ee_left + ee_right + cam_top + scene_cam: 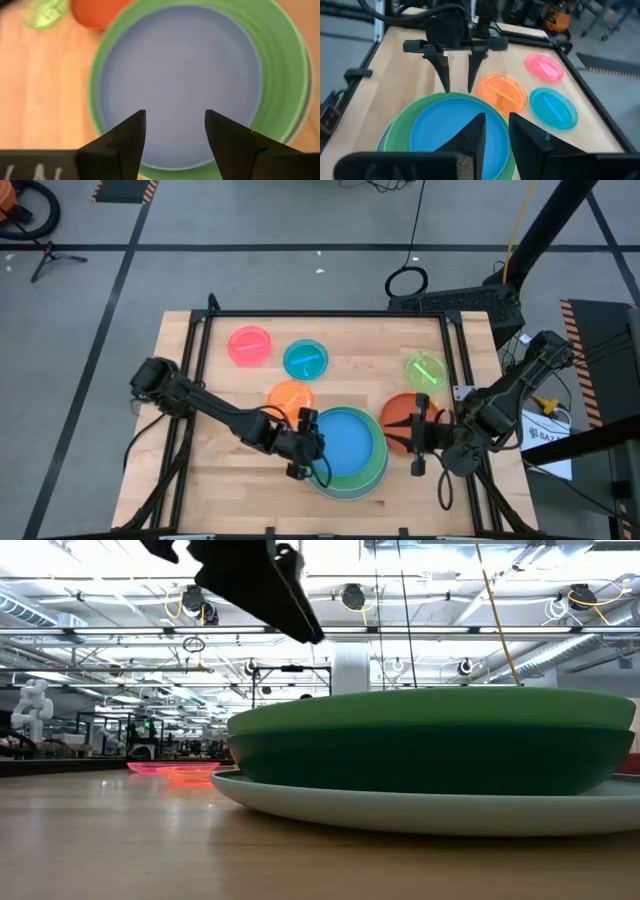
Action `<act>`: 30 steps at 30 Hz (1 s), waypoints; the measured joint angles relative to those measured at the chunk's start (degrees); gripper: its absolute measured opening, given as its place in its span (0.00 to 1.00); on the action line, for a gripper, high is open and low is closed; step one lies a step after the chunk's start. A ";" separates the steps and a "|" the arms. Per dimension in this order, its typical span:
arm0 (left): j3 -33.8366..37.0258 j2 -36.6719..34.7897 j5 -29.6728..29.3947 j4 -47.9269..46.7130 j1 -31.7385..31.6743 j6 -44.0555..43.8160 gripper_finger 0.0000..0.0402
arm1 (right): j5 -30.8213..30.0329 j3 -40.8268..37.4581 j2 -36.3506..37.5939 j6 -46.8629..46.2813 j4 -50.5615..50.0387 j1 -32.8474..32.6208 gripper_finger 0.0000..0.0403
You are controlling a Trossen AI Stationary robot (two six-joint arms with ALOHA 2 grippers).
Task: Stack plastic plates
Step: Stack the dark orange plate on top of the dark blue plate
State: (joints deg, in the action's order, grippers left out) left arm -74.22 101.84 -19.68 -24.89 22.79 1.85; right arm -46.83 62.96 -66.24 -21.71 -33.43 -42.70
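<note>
A stack of plates (352, 452) stands near the table's near edge: a light blue plate at the bottom, green ones on it, and a blue plate (180, 80) on top. My left gripper (175, 120) hangs open just above the blue plate's left part, touching nothing. My right gripper (496, 122) hovers over the red-orange plate (398, 410), which lies flat to the right of the stack. Its fingers stand a narrow gap apart with nothing between them. Flat on the table lie the small pink (249, 345), cyan (305, 359), orange (291, 394) and lime (425, 370) plates.
The small plates lie across the table's far half, and the orange one almost touches the stack. A dark frame (320, 313) runs along the table's far, left and right edges. Bare wood shows at the near left (220, 480).
</note>
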 joint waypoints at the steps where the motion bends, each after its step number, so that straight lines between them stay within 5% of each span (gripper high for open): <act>1: 1.89 -1.31 -0.24 1.86 -0.02 0.00 0.52 | 0.00 0.00 0.00 -1.40 -0.43 0.47 0.19; 10: 15.79 -13.50 -6.39 11.88 0.07 4.69 0.52 | 1.05 0.02 -0.09 -26.44 -14.01 8.05 0.19; 15: 17.32 -20.57 -12.68 10.33 -0.15 9.37 0.52 | 12.58 0.04 -0.15 -35.75 -24.05 16.74 0.19; 22: 17.49 -28.83 -14.64 7.67 -0.37 11.19 0.52 | 25.21 0.04 -0.44 -29.43 -25.16 28.32 0.19; 30: 26.47 -39.14 -16.52 10.13 -0.64 9.88 0.52 | 30.37 0.02 -0.48 -17.44 -24.47 37.24 0.19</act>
State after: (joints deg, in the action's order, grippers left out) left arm -47.74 62.70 -36.20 -14.76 22.15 11.73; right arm -16.46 62.98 -66.72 -39.15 -57.90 -5.46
